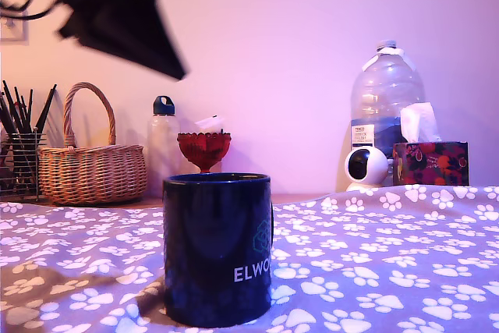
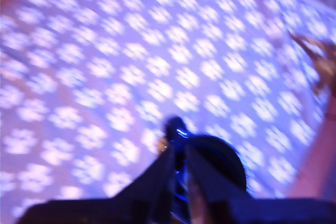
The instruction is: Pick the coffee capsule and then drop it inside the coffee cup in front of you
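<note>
Navy coffee cup (image 1: 217, 247) is sitting on the paw-print cloth (image 1: 390, 255), ~6 o'clock below my fingers (image 2: 177, 153), which are closed on nothing. I'm carrying nothing.

You can read white "ELWO" lettering on the dark coffee cup (image 1: 217, 249), cut off at its edge in the exterior view. The big water bottle (image 1: 385, 111) at the back has a small label, but it's too tiny to make out. Wrist view's too blurry for any text.
</note>
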`<state>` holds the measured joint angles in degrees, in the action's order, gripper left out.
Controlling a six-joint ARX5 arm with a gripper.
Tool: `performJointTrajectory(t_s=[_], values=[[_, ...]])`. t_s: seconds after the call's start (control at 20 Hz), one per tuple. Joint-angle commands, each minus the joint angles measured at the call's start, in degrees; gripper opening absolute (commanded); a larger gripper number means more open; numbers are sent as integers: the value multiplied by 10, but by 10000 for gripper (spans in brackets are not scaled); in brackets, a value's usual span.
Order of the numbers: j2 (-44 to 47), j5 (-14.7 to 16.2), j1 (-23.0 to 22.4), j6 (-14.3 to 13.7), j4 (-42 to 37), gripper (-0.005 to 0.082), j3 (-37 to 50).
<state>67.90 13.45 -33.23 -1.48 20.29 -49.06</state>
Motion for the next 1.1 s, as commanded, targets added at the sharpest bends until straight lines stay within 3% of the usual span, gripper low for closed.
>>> performJointTrajectory(t_s=[0.0, 0.5, 0.75, 1.05], values=[[2, 2, 34, 0, -28, -24, 39], [-22, 48, 197, 3, -147, -24, 134], [-105, 50, 267, 46, -215, -24, 242], [-243, 54, 316, 62, -220, -24, 332]])
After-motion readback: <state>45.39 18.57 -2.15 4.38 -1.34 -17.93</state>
